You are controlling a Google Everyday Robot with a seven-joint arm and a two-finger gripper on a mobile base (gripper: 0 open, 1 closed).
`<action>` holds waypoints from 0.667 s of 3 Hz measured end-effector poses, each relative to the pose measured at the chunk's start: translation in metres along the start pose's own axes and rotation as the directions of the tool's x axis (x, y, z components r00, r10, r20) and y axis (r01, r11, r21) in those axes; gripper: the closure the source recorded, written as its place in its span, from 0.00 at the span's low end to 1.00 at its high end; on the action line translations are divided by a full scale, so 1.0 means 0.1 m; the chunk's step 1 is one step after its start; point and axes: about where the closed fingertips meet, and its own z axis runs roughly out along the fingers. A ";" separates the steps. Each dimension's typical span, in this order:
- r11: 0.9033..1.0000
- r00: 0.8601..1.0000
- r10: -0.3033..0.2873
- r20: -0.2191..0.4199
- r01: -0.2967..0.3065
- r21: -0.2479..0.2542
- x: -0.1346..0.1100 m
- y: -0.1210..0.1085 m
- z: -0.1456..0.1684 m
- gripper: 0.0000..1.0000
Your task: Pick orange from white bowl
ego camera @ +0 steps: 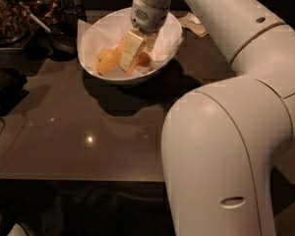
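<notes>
The white bowl point(123, 76), lined with white paper, stands at the back of the dark table. My gripper point(136, 60) reaches down into it from above, over the middle of the bowl. A deep-orange orange point(144, 59) shows just to the right of the gripper and is mostly hidden behind it. A paler, yellowish round fruit point(107, 61) lies to the gripper's left in the bowl. A second orange is partly visible behind the gripper.
A small dark bowl point(64, 42) with a utensil sits left of the white bowl, and containers point(10, 14) stand at the back left. A crumpled napkin point(194, 23) lies behind on the right. A dark object point(5, 85) is at the left edge. My white arm point(226, 146) fills the right side.
</notes>
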 end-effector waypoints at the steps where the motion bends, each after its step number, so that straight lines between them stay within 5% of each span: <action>1: 1.000 1.000 0.009 -0.016 -0.010 -0.013 0.03 -0.03 0.09 0.24; 2: 1.000 0.999 0.017 -0.032 -0.018 -0.025 0.06 -0.05 0.18 0.24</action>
